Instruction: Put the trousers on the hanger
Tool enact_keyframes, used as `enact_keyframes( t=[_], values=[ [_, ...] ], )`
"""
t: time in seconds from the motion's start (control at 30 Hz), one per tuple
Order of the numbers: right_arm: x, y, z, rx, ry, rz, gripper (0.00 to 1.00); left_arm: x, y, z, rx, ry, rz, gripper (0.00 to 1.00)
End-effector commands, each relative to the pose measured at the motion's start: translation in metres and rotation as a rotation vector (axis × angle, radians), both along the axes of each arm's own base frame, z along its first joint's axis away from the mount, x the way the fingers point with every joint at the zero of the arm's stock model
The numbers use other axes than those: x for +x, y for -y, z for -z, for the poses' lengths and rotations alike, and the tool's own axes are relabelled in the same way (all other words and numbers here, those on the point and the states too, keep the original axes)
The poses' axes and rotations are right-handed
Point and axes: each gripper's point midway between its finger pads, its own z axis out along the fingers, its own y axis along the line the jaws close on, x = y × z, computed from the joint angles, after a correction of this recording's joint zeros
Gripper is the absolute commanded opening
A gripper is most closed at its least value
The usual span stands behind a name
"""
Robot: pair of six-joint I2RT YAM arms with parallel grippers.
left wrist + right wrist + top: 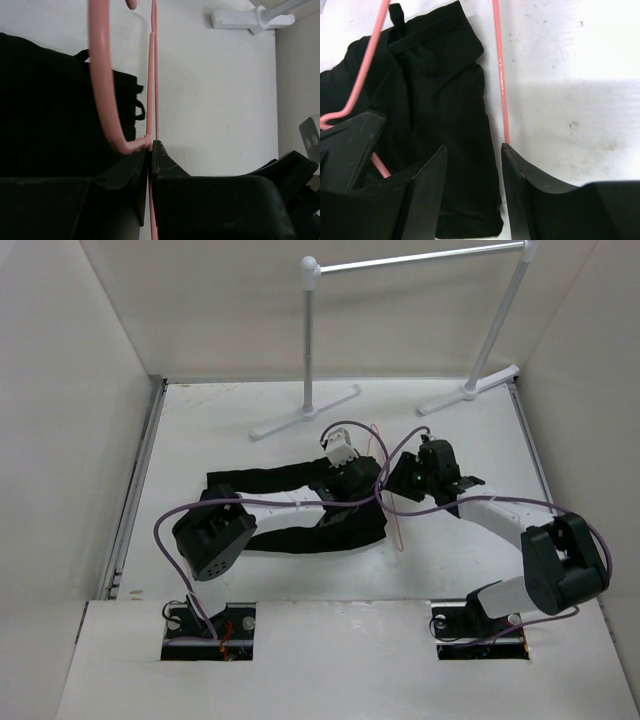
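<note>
We record the long soft-fabric trousers as plain black throughout. The thin triangular wire hanger beside the trousers is a uniform pinkish-red. The flat table top around the trousers is white with faint dark specks. Beyond the trousers, the tubular metal clothes rack has grey poles with white joints and white feet. We note the left gripper and the right gripper as matte black. The arms have white links and black joint housings, and their cables are purple.
</note>
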Motion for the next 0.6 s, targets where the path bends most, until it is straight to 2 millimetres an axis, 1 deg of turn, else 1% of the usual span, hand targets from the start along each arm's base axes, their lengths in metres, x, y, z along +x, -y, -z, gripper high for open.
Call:
enact_keyframes(
  t=[0.0,0.07,0.13,0.2,0.27,0.33,0.37,0.47,0.57],
  values=[
    [0.033,-0.014,-0.026,0.067,0.107,0.002,0.51,0.006,-0.003,-0.001,-0.062,0.018,-0.05,0.0],
    [0.038,-0.016,-0.022,0.066,0.098,0.006,0.49,0.007,-0.006,0.009,-0.05,0.004,-0.051,0.0],
    [0.041,-0.013,-0.024,0.054,0.105,0.019,0.46,0.007,-0.009,0.018,-0.035,-0.01,-0.051,0.0],
    [0.042,-0.01,-0.03,0.049,0.13,0.035,0.46,0.007,-0.01,0.025,-0.028,-0.02,-0.048,0.0],
    [0.04,-0.01,-0.031,0.05,0.132,0.028,0.47,0.006,-0.009,0.03,-0.034,-0.025,-0.041,0.0],
    [0.039,-0.015,-0.021,0.042,0.106,0.003,0.51,0.006,-0.009,0.032,-0.031,-0.029,-0.04,0.0],
    [0.037,-0.018,-0.013,0.035,0.084,-0.013,0.52,0.005,-0.009,0.032,-0.028,-0.031,-0.039,0.0],
    [0.034,-0.027,0.008,0.024,0.037,-0.034,0.52,0.002,-0.01,0.034,-0.023,-0.04,-0.028,0.0],
    [0.033,-0.036,0.016,0.021,0.021,-0.055,0.52,-0.003,-0.016,0.04,-0.004,-0.057,-0.023,0.0]
  ],
)
